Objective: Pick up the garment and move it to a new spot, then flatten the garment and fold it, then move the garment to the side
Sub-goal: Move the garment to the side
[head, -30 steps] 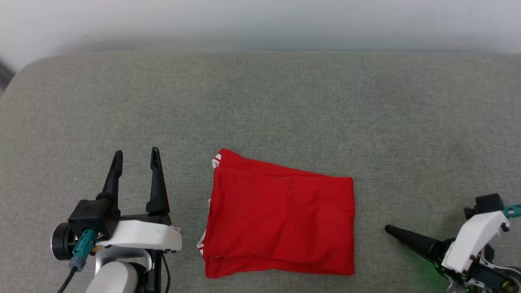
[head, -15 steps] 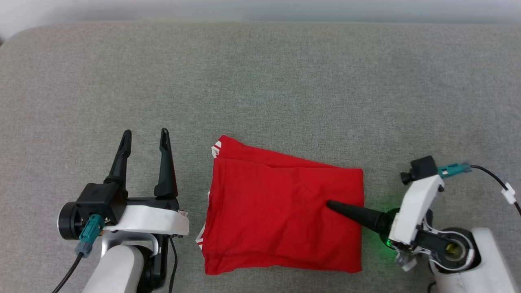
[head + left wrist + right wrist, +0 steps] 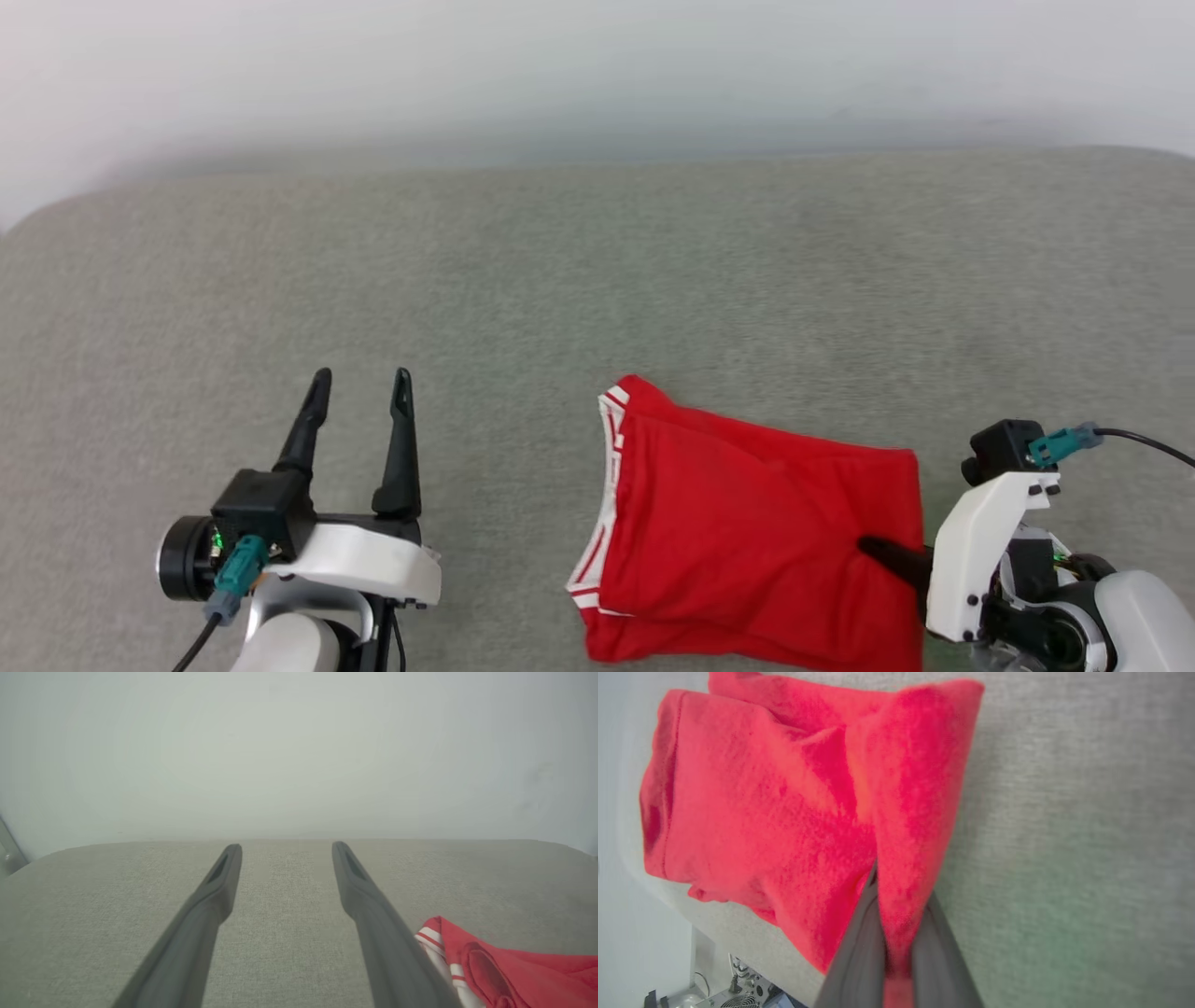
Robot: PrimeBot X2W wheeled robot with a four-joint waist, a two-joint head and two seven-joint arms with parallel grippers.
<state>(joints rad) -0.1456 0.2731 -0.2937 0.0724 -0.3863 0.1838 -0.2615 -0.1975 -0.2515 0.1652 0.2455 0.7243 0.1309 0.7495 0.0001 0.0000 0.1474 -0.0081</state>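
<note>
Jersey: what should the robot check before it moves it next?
1. Right gripper shut on the jersey: ok.
2. All folded layers in that grip: cannot tell.
3. Jersey folded: ok, though bunched at the grip.
4. Left gripper open, apart from the jersey: ok.
5. Room on the grey surface beside the jersey: ok.

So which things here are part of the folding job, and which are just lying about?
In the job:
- the folded red garment
- the right gripper, shut on the garment's edge

Just there:
- the left gripper, open, apart from the garment
- the grey padded surface
- the pale wall
- some equipment beyond the surface's edge
</note>
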